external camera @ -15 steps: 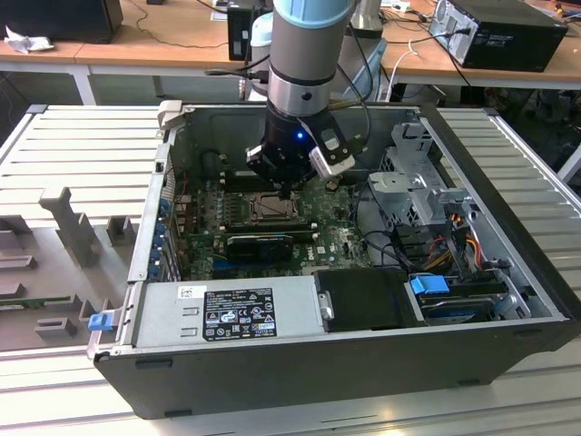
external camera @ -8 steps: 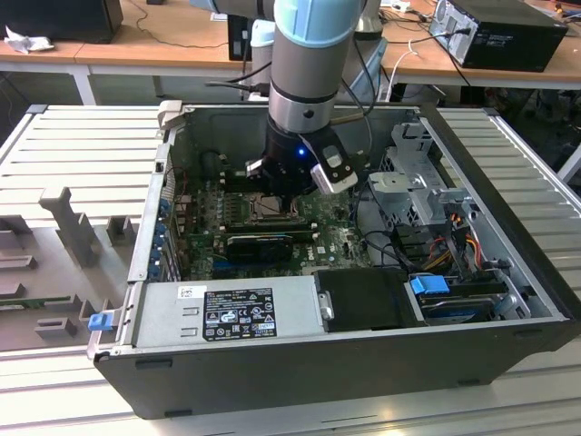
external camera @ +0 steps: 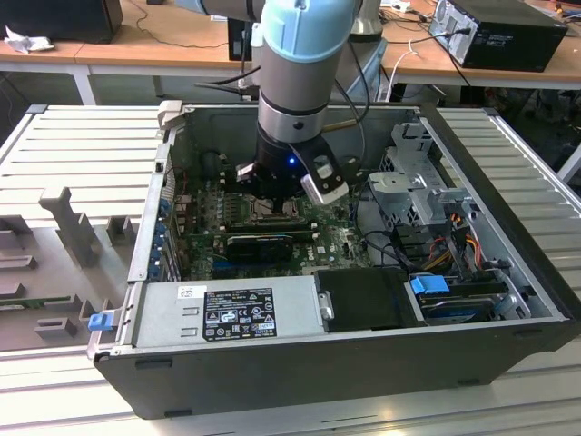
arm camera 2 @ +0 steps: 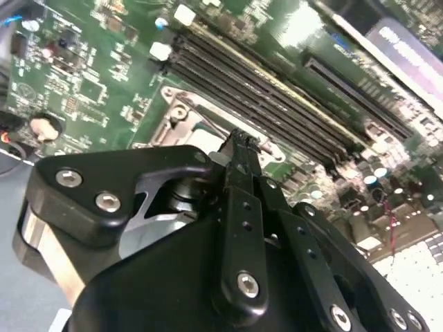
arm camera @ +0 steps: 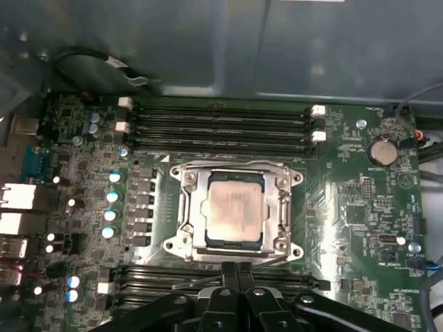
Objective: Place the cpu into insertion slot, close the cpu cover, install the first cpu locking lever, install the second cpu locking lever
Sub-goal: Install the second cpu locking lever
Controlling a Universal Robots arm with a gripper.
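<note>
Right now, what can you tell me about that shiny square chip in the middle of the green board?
The cpu is a flat square chip with a dull silver-grey metal face. It lies flat in the insertion slot, and the cpu cover frames its edges, seemingly closed over it. Long black memory slots run along two sides. The pincer sits, fingers together, just beside the socket, apparently not touching the chip.

The gripper (arm camera: 237, 271) hangs low inside the open computer case (external camera: 508, 272), fingertips together at the socket's edge. 2 banks of memory slots (arm camera: 221, 124) flank the cpu cover (arm camera: 235, 211). Drive cage (external camera: 413, 186) and loose cables (external camera: 454, 232) crowd the exterior view's right
</note>
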